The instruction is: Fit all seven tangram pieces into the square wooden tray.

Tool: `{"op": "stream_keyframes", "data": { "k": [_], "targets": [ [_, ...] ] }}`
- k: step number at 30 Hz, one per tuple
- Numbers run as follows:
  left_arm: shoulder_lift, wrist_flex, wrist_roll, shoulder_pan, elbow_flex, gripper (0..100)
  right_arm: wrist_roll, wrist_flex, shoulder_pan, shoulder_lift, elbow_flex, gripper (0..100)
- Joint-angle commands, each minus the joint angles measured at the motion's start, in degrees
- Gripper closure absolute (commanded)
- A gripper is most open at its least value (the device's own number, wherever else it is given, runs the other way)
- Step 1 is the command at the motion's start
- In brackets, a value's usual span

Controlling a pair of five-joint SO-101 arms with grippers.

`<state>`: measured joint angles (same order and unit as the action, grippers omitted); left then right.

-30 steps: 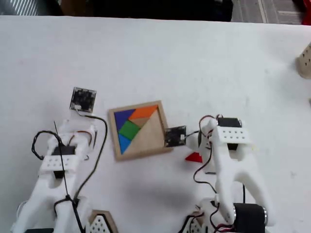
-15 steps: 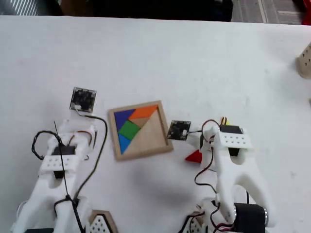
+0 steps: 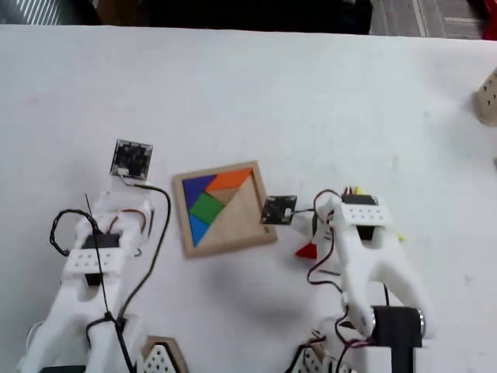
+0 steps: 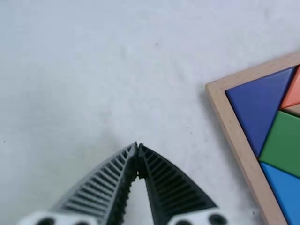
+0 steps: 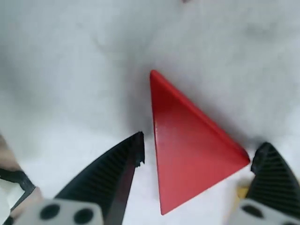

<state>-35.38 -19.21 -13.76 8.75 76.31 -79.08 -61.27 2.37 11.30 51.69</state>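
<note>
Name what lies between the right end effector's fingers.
The red triangle lies flat on the table, between the right end effector's open fingers; the right wrist view shows it.

Bright, even light over the white table (image 3: 311,93); soft, faint shadows.

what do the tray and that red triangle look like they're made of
Tray: pale unpainted wood with a matte finish, going by the raw light-tan rim and the bare tan floor inside. Red triangle: probably painted wood, though plastic can't be ruled out. The colour is solid and even, with a soft sheen and a thick, crisp edge, and no grain shows through.
</note>
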Motion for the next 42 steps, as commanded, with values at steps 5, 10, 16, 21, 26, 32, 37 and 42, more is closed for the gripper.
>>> {"op": "stream_keyframes", "data": {
  "k": [5,10,16,21,26,32,37,42],
  "targets": [
    [-1.45,-0.53,-0.18,0.66,-1.93,98,-0.70,-3.74,-3.30,-5.76,-8.18,64.7],
    [-1.45,-0.18,-0.26,0.66,-1.93,98,-0.26,-3.65,-3.38,-5.76,-8.26,64.7],
    [-1.45,-0.18,-0.35,0.66,-1.85,98,-0.62,-0.84,-7.78,-6.02,-8.53,64.6],
    [-1.45,-0.18,-0.35,0.66,-1.85,98,0.00,-0.92,-6.64,-6.11,-8.53,64.7],
    [-1.45,-0.18,-0.35,0.66,-1.85,98,0.09,-0.92,-6.11,-6.11,-8.53,64.8],
    [-1.45,-0.18,-0.35,0.66,-1.85,98,0.79,-0.04,-3.91,-5.85,-8.62,64.7],
    [-1.45,-0.18,-0.26,0.66,-1.85,98,3.34,0.48,-2.07,-6.20,-9.41,64.5],
    [-1.45,-0.18,-0.26,0.66,-1.85,98,3.34,0.66,-2.15,-6.20,-9.49,64.8]
  ]
}}
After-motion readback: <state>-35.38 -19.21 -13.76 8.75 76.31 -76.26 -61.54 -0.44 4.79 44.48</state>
